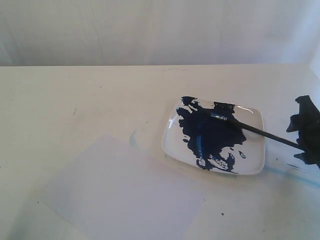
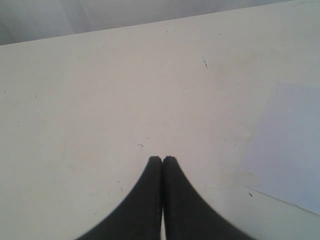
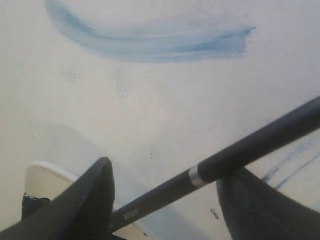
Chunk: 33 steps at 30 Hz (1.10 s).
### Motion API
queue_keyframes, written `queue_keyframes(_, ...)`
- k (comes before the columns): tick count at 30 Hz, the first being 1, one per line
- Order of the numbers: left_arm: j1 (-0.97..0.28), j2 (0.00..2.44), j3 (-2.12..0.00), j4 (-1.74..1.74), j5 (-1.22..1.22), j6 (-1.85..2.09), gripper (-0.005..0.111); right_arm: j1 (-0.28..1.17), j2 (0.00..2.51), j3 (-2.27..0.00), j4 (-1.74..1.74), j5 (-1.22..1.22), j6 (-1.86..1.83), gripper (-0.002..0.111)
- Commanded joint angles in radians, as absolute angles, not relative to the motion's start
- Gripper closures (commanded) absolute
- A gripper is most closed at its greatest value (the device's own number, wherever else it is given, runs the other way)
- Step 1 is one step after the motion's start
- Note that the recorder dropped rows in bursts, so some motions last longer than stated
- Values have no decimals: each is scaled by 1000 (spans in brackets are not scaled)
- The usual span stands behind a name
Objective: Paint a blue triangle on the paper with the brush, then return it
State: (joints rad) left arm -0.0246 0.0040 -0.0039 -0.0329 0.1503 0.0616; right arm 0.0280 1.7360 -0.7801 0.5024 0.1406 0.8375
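Right gripper: at the right edge of the exterior frame, jaws partly open. The brush handle runs between them unclamped, so it holds nothing.
Left gripper: jaws pressed together and empty over bare table; it is outside the exterior frame.
Brush position: bristles lie in the dark paint on the plate, right of centre. The handle slants down-right to the gripper.
Paper: lower left of the exterior frame, just beside the plate, and blank.
Done: apparently nothing; no triangle shows on the sheet.
Left to do: grip the brush, paint the triangle, put the brush back.
Hard to tell: whether the handle touches a finger. The handle's end is hidden by the gripper, and the paper's lower corner is cut off. The pale smears lie on the table, not the sheet.
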Motion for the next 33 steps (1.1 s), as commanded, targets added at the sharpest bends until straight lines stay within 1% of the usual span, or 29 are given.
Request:
queue_keyframes(1, -22, 0, 0, -37, 149, 61, 107, 33, 1737, -781, 505, 117, 871, 51)
queue_keyframes(5, -22, 0, 0, -37, 149, 61, 107, 59, 1737, -781, 505, 74, 884, 51)
queue_keyframes(15, -22, 0, 0, -37, 149, 61, 107, 68, 1773, -781, 505, 74, 902, 51)
queue_keyframes(24, -22, 0, 0, -37, 149, 61, 107, 103, 1816, -784, 505, 12, 943, 51)
queue_keyframes(27, -22, 0, 0, -37, 149, 61, 107, 104, 1819, -784, 505, 12, 947, 55)
queue_keyframes(30, -22, 0, 0, -37, 149, 61, 107, 104, 1816, -784, 503, 0, 947, 65)
queue_keyframes(33, -22, 0, 0, -37, 149, 61, 107, 104, 1816, -784, 503, 0, 947, 67)
